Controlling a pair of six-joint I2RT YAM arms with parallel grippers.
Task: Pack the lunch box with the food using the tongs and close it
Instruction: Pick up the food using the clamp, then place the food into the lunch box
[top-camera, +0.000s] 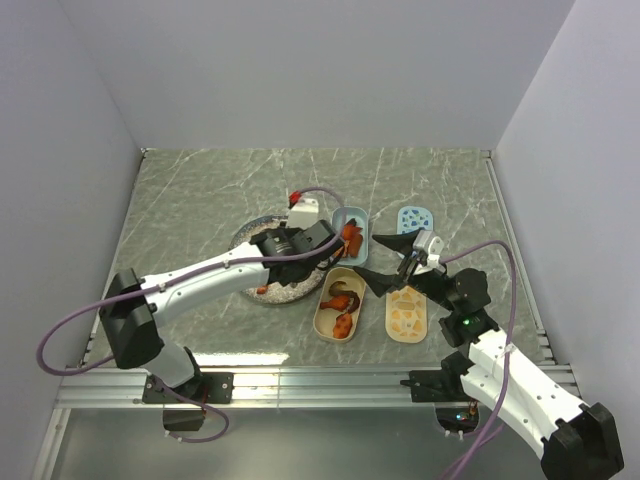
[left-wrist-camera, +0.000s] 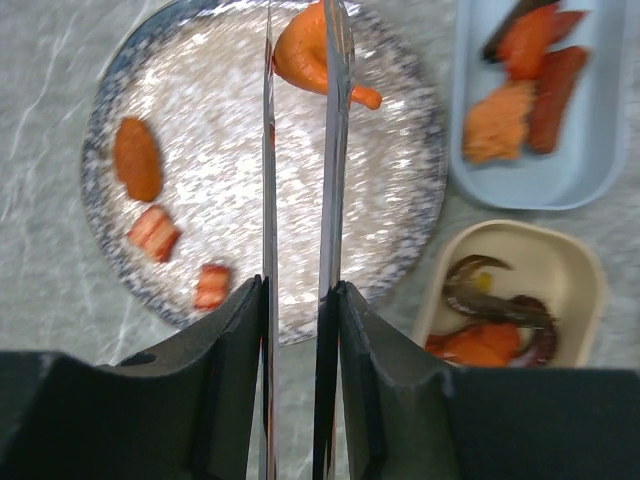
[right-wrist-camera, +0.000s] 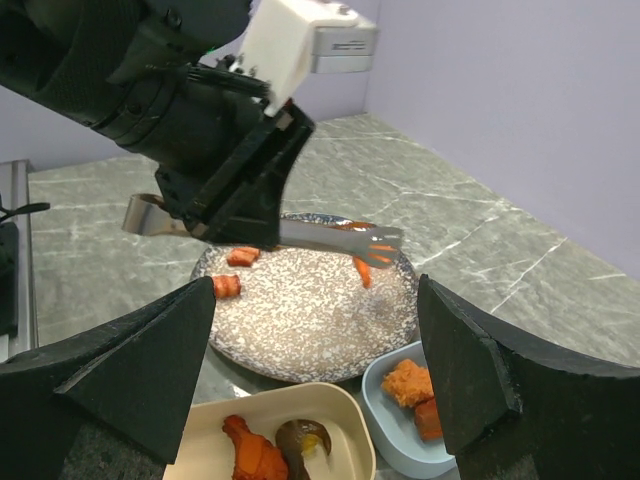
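Observation:
My left gripper (top-camera: 318, 240) (left-wrist-camera: 298, 295) is shut on the metal tongs (left-wrist-camera: 335, 150) (right-wrist-camera: 335, 235). The tongs' tips pinch an orange piece of food (left-wrist-camera: 300, 55) just above the far edge of the speckled plate (left-wrist-camera: 230, 130) (top-camera: 252, 238) (right-wrist-camera: 300, 320). Three more pieces (left-wrist-camera: 137, 158) (left-wrist-camera: 153, 232) (left-wrist-camera: 212, 285) lie on the plate. The blue tub (left-wrist-camera: 530, 190) (top-camera: 352, 213) holds orange and red chunks (left-wrist-camera: 500, 120). The cream tub (left-wrist-camera: 560, 260) (top-camera: 322, 318) holds two drumstick-like pieces and two dark ones (right-wrist-camera: 300, 440). My right gripper (top-camera: 380, 260) (right-wrist-camera: 315, 300) is open and holds nothing, near the tubs.
A cream patterned lid (top-camera: 406, 312) lies right of the cream tub and a blue patterned lid (top-camera: 414, 220) right of the blue tub. White walls close in the marble table (top-camera: 200, 190) on three sides. A metal rail (top-camera: 320, 378) runs along the near edge.

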